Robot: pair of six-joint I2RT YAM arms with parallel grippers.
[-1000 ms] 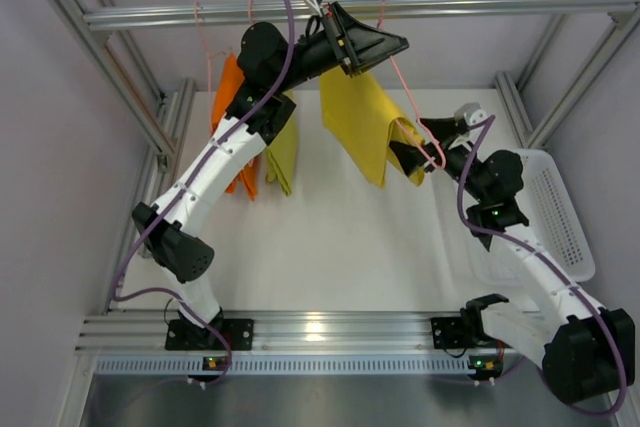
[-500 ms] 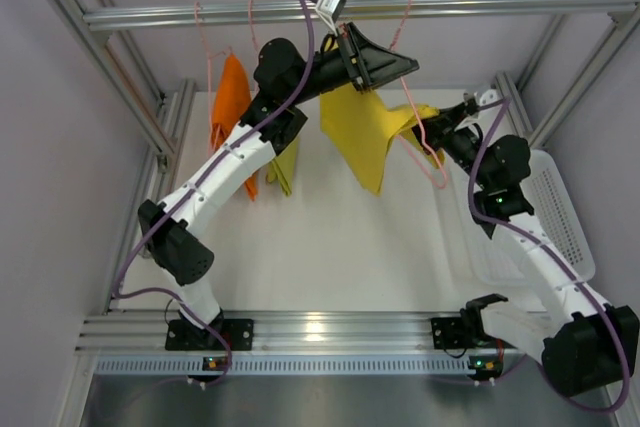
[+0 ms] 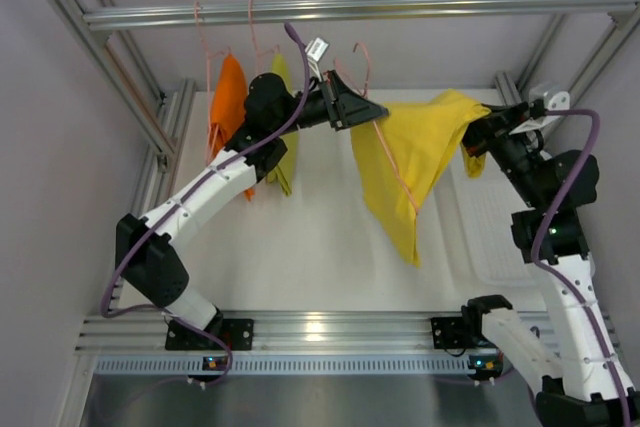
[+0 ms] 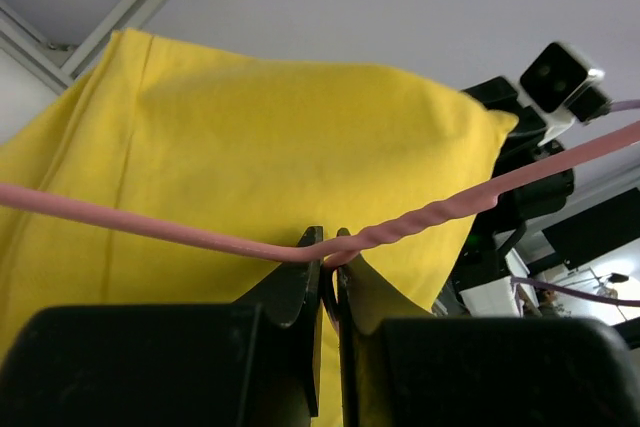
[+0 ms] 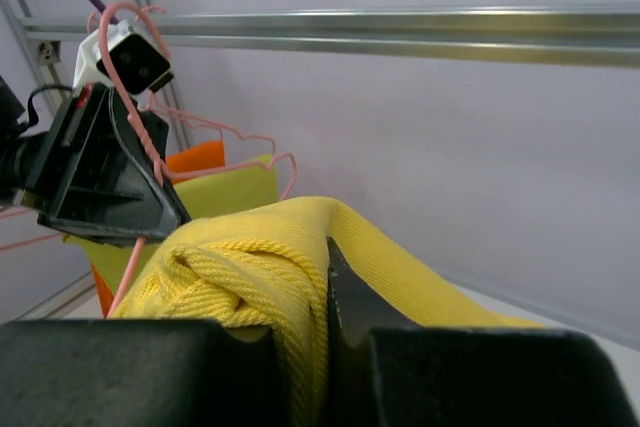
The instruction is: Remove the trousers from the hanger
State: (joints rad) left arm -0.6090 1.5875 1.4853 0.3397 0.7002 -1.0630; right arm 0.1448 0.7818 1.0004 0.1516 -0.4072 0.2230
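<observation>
Your left arm stretches level beneath the silver aluminium rail [image 3: 450,7], left gripper [image 4: 330,259] pinched tight on the thin pink wire hanger [image 4: 150,229]. Under the rail's right end, your raised right gripper [image 5: 325,282] clamps a bunched corner of the plain yellow cloth trousers [image 3: 415,162] (hanger wire lying across them).

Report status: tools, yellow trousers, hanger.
Left tool shut on pink hanger. Right tool shut on yellow trousers, stretched rightward, seemingly not yet off hanger. Nothing blocking seen.
</observation>
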